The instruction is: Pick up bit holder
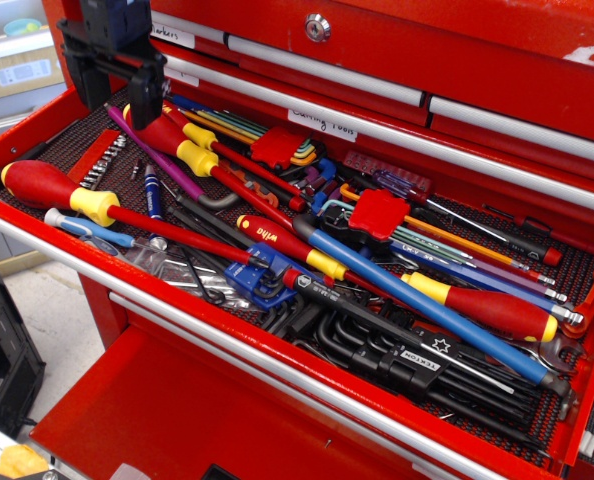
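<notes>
The bit holder (101, 160) is a narrow red strip with a row of short silver bits. It lies at the far left of the open red drawer (177, 310), on the black mat, just behind the big red-and-yellow screwdriver (67, 193). My gripper (117, 100) hangs above the drawer's back left corner. Its two dark fingers are spread apart with nothing between them. It is above the bit holder and slightly behind it, not touching it.
The drawer is crowded with red-and-yellow screwdrivers (172, 135), a long blue-shafted screwdriver (427, 310), red hex key holders (377, 212), a blue hex key set (257, 280) and black key sets (407, 355). The closed drawers of the red cabinet (427, 70) rise behind.
</notes>
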### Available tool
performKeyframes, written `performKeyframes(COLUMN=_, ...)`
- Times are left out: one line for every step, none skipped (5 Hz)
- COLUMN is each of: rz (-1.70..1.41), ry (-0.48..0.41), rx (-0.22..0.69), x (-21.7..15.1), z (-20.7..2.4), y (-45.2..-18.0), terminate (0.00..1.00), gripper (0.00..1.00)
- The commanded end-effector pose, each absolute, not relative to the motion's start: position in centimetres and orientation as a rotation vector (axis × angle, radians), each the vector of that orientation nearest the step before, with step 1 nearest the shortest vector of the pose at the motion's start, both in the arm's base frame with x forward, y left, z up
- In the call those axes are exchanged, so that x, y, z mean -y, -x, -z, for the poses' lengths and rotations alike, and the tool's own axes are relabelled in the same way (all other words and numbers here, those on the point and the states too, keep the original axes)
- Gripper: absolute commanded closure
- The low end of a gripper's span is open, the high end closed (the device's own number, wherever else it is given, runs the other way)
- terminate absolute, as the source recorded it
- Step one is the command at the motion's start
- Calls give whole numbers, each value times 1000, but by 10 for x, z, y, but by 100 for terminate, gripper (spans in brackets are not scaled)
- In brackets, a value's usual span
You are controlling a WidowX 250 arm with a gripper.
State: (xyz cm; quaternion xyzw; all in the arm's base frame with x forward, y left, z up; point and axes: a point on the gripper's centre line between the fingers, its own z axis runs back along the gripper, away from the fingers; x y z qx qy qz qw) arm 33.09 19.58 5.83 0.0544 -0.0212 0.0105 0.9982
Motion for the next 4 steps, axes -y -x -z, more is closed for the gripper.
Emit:
performKeyframes(rz=26, ry=-192, rx=168, x=-227, z=-54, y=-334, terminate=0, gripper=0)
performKeyframes(rz=41, ry=-182, rx=170, x=-238, z=-44, y=-331, terminate=0, gripper=0)
performKeyframes(rz=52, ry=-169, rx=165, x=-241, z=-35, y=-329, terminate=0, gripper=0)
performKeyframes(rz=74, ry=-160, rx=160, x=-245, z=-27, y=-331, terminate=0, gripper=0)
